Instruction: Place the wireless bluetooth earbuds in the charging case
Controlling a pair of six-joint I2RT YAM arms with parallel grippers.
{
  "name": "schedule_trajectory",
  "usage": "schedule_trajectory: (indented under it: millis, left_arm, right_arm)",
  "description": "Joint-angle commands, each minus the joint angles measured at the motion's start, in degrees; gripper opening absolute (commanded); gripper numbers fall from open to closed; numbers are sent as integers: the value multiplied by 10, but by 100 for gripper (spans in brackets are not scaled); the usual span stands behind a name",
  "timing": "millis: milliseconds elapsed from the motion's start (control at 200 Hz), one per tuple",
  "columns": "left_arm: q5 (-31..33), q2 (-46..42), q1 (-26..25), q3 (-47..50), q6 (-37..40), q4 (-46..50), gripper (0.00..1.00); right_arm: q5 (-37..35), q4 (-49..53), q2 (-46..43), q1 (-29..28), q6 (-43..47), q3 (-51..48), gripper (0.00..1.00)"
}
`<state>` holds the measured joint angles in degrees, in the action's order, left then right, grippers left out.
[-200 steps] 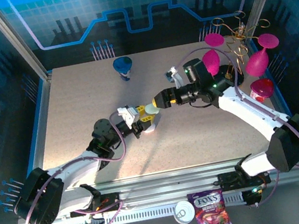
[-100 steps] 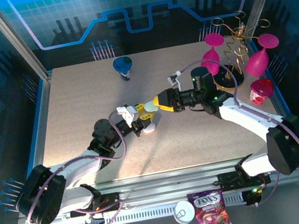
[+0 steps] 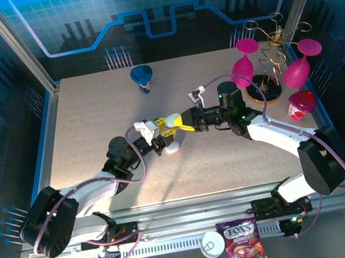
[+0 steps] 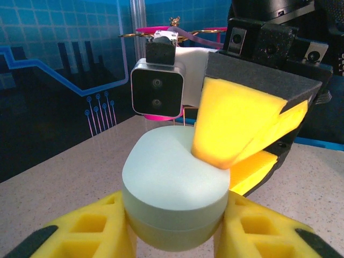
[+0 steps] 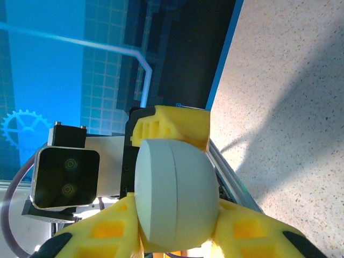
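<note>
- Desk (image 3: 92, 130): both arms meet over its middle.
- Right tool (image 5: 177, 231): clenched on the case's sides.
- Left tool (image 4: 174, 236): grasping the case's lower half.
- Case (image 4: 172, 172): closed, held between both tools. It is probably light, rigid and slick, so it is best pinched below the seam.

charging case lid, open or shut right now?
Shut. The charging case shows one thin seam around its body, lid flush on the base, no gap in either wrist view.
</note>
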<state>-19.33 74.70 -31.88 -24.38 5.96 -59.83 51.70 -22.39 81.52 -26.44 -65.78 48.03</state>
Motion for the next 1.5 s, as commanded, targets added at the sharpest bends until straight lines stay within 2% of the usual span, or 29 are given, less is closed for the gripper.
schedule_trajectory:
  millis: [0,50,90,215,350,490,695,1006,1061,1191,1341,1411,1496]
  left_arm:
    - [-3,-7,0,-8,3,-3,65]
    - [0,-8,0,-4,7,3,80]
    - [3,-12,0,-1,13,15,87]
    - [11,-33,0,8,31,84,99]
    - [4,-61,0,5,47,199,99]
    - [-36,-74,0,-9,58,304,99]
    - [-37,-81,-2,-20,74,389,99]
    - [0,-79,-1,-28,82,415,99]
    - [21,-86,-1,-28,70,412,99]
    - [86,-106,5,-33,39,412,99]
    - [141,-117,29,-38,30,410,99]
    - [195,-127,41,-38,30,413,99]
    - [274,-147,59,-32,30,415,99]
  right_arm:
    - [12,-25,4,11,20,-5,25]
    - [7,-10,2,20,48,-8,25]
    - [-3,27,1,30,82,-6,25]
    - [-79,195,4,53,205,9,26]
    - [-190,316,24,60,305,20,27]
    - [-253,339,63,62,341,36,27]
    - [-277,311,124,63,338,27,27]
    - [-328,305,173,67,344,10,33]
    - [-334,310,170,69,347,10,38]
    - [-364,322,134,75,362,8,60]
    - [-421,322,52,78,413,-9,90]
    - [-460,312,1,78,451,-25,95]
    - [-533,290,-63,78,505,-52,96]
